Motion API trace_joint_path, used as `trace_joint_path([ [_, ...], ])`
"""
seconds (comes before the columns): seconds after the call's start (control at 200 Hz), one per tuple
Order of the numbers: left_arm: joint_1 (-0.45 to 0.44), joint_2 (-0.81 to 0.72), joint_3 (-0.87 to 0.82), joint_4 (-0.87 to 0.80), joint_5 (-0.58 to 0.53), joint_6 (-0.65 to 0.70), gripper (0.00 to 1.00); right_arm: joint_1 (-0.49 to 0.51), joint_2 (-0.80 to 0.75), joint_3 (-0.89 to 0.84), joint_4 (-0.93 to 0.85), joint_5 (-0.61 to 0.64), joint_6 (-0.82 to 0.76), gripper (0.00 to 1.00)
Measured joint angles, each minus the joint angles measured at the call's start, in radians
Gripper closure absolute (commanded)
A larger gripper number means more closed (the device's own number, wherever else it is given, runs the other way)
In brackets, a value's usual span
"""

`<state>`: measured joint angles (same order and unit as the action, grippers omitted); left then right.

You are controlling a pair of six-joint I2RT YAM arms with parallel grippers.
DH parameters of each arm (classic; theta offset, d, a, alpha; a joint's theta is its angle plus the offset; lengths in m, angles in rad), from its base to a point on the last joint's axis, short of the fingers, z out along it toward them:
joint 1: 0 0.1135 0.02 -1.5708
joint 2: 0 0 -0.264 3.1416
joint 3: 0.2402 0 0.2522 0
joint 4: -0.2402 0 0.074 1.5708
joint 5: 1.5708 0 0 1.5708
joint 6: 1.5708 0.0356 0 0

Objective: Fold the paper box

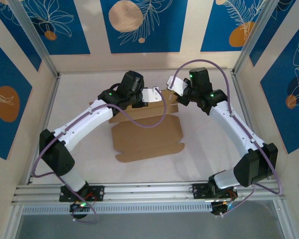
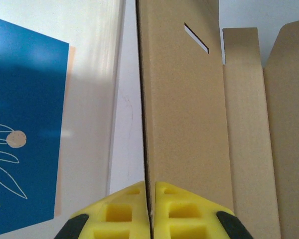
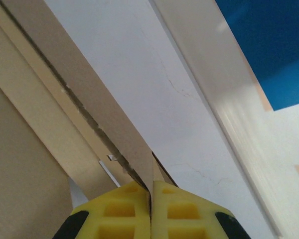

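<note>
Cardboard of the paper box [image 1: 148,137] lies at the middle of the table [image 1: 214,154], plain brown and unmarked. We record its near portion flat on the white surface, with rounded tabs at the near edge. Its far portion appears raised between the two grippers.

The left gripper [image 1: 151,95] meets the far portion from the left. In the left wrist view, the left gripper [image 2: 149,199] has its yellow fingers [image 2: 122,211] pressed together on the edge of a cardboard panel, which runs straight away from them. We note a narrow slot [image 2: 197,38] in that panel and further flaps to its right.

The right gripper [image 1: 175,85] meets the box from the right. In the right wrist view, the right gripper [image 3: 150,199] likewise pinches a thin cardboard edge between its closed fingers [image 3: 177,211], with more panels slanting off to the left.

Both arms arch inward from their bases on the metal rail [image 1: 149,191]. Blue wall panels [image 1: 142,22] with leaf drawings surround the table.
</note>
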<state>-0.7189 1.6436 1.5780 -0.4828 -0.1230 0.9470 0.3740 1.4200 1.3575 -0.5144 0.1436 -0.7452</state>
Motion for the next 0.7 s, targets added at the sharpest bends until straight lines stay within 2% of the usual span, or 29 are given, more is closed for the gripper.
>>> trace_joint_path([
  [0.235, 0.000, 0.000, 0.000, 0.027, -0.038, -0.049, 1.00, 0.022, 0.051, 0.080, -0.034, 0.035, 0.182, 0.95],
  [0.33, 0.001, 0.000, 0.000, 0.024, -0.050, -0.066, 1.00, 0.033, 0.059, 0.083, -0.036, 0.045, 0.238, 0.84],
  [0.44, 0.001, 0.000, 0.000, 0.026, -0.053, -0.079, 1.00, 0.038, 0.061, 0.083, -0.047, 0.021, 0.298, 0.65],
  [0.55, 0.000, 0.000, 0.000, 0.027, -0.055, -0.083, 1.00, 0.010, 0.058, 0.083, -0.051, -0.085, 0.371, 0.48],
  [0.635, -0.001, 0.000, 0.000, 0.031, -0.054, -0.086, 1.00, -0.051, 0.040, 0.077, -0.037, -0.221, 0.445, 0.41],
  [0.7, -0.002, 0.000, 0.001, 0.034, -0.053, -0.090, 1.00, -0.114, 0.008, 0.058, 0.000, -0.339, 0.528, 0.40],
])
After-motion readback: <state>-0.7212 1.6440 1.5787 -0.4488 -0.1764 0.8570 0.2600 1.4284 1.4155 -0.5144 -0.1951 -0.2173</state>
